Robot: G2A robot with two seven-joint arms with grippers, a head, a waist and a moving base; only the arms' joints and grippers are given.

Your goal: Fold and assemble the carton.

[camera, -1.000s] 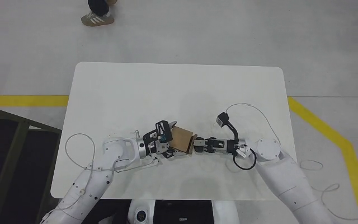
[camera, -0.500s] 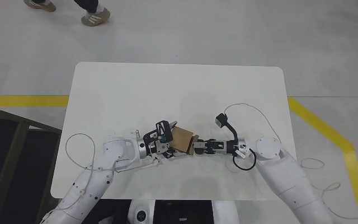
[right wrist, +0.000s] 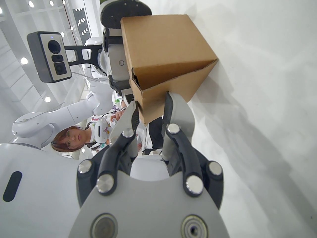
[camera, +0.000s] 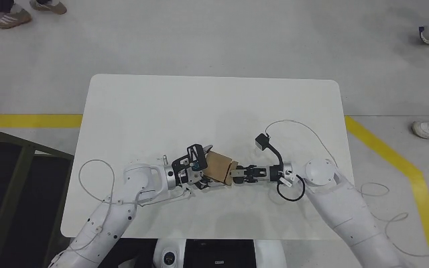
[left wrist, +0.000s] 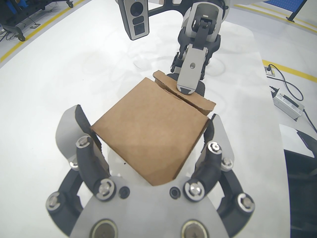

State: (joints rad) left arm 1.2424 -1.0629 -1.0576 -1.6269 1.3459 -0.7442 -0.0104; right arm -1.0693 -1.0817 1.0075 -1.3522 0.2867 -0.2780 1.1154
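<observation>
Two grippers share one cardboard carton [camera: 218,166] at the near middle of the white table [camera: 201,100] — my left gripper [left wrist: 146,118] holds its body across two opposite corners, seemingly to steady it, while my right gripper [right wrist: 151,104] pinches an end flap [right wrist: 173,85], probably to fold it shut. Hidden: the carton's underside and the end inside my left grip — I cannot tell whether other flaps are tucked.

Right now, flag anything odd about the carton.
The carton is not yet closed: one end flap juts out unfolded, pinched by the right end effector, while the left end effector grips the opposite end.
</observation>
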